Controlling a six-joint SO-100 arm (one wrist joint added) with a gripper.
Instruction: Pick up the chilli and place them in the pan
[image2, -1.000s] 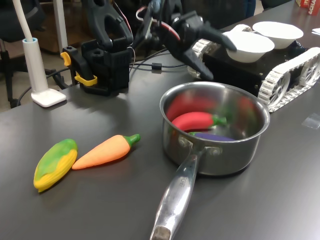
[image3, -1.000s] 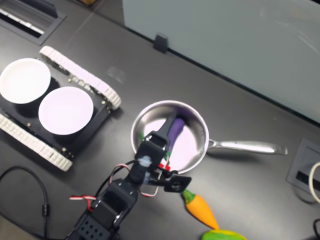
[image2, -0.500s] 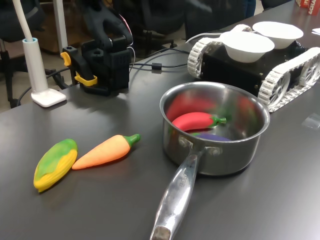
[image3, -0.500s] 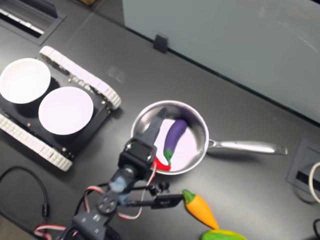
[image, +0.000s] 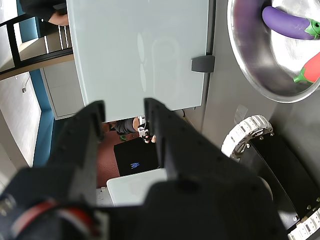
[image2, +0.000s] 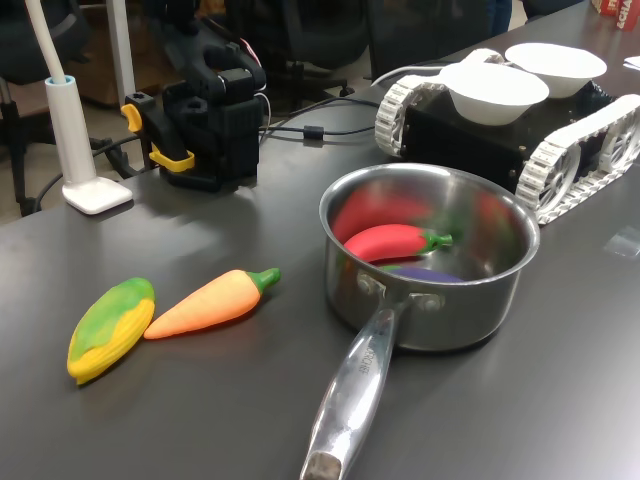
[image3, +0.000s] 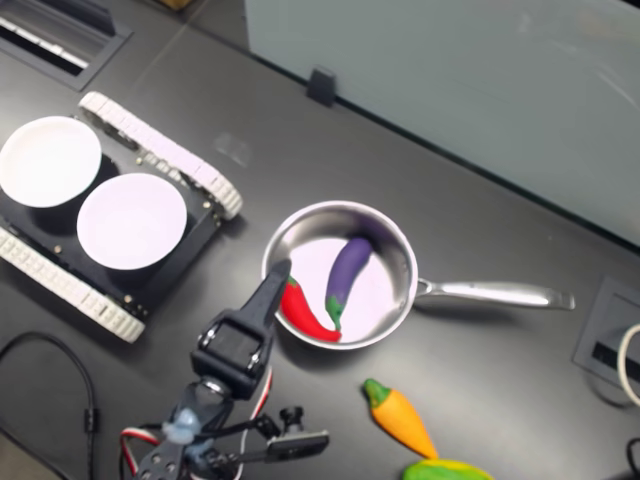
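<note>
Chilli (image2: 388, 242) lies inside the pan (image2: 500, 300) on a dark grey table (image2: 200, 400), beside a purple eggplant (image3: 348, 272).

The matte tabletop carries the steel pan with its long handle pointing to the second exterior view's right; a carrot (image2: 212, 301) and a corn cob (image2: 108, 328) lie side by side, apart from the pan on the first exterior view's left. A tracked black vehicle (image3: 150, 160) holds two white bowls (image3: 131, 221), and a pale frosted panel (image3: 450, 80) stands along the table's far edge. A white lamp base (image2: 95, 193) sits near the arm's black base (image2: 210, 125). The gripper (image: 124, 112) is raised off the table, its fingers (image: 160, 130) partly closed with nothing between them. In the first exterior view the arm is cut off at the top and the eggplant is mostly hidden behind the pan's near wall; in the wrist view the chilli is cropped at the edge.
</note>
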